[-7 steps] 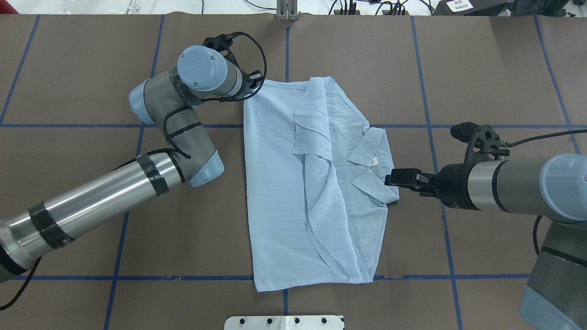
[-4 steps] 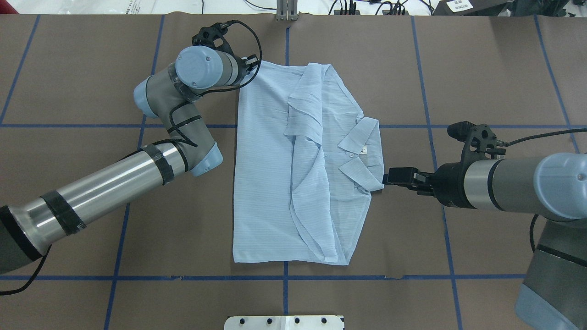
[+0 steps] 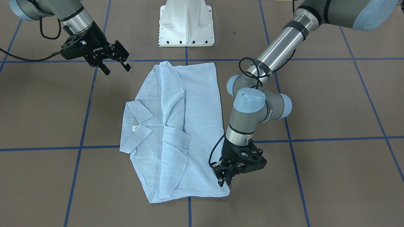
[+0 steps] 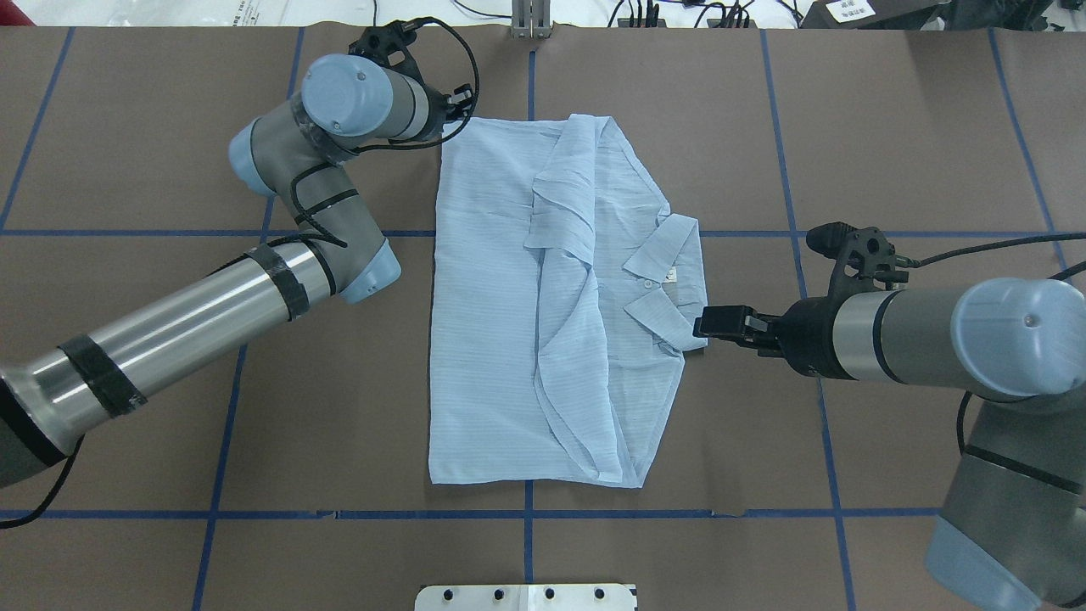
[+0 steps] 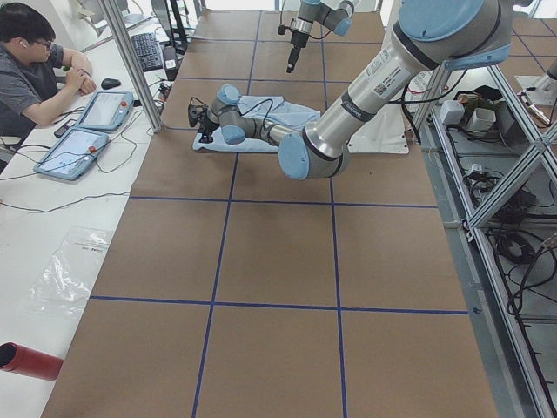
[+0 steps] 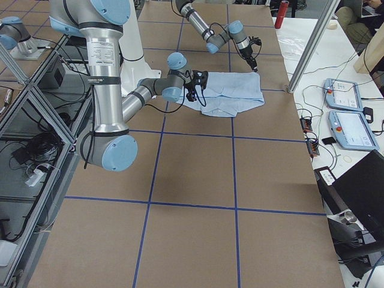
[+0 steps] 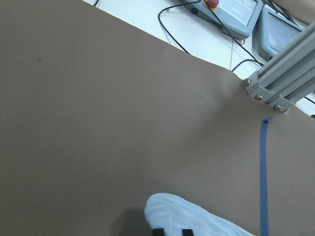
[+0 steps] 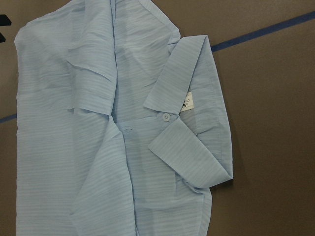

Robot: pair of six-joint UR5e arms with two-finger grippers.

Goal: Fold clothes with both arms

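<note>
Light-blue and thin, the shirt [image 4: 492, 339] lies flat in the middle of the table [image 4: 891, 127]. We see it is partly folded, with both sides laid in over the front. Its collar [image 8: 182, 73] points to the robot's right side. We can see a small white tag [image 8: 187, 101] inside the collar and one white button [image 8: 166, 116] just below it.

The left gripper [image 3: 225, 180] is down at the shirt's far left corner. Its jaws are partly open and letting go of that corner. In the left wrist view we see the cloth bunched up at the black fingertips [image 7: 157, 231]. The left arm [image 4: 170, 331] bends at its elbow beside the shirt's left edge.

The right gripper [image 3: 116, 64] is up in the air on the collar side and does not touch the shirt. Its jaws are wide apart with nothing between them. The right arm [image 4: 916, 339] reaches in from the right, and its camera looks down on the collar.

Brown paper covers the table, and blue tape lines [image 4: 127, 232] mark big squares on it. The white base [image 3: 186, 25] stands at the robot's edge of the table. In the left side view we see a person [image 5: 35, 70] sitting at a white side table with two flat screens [image 5: 104, 109]. A red tube [image 5: 26, 359] lies at that table's near end.
</note>
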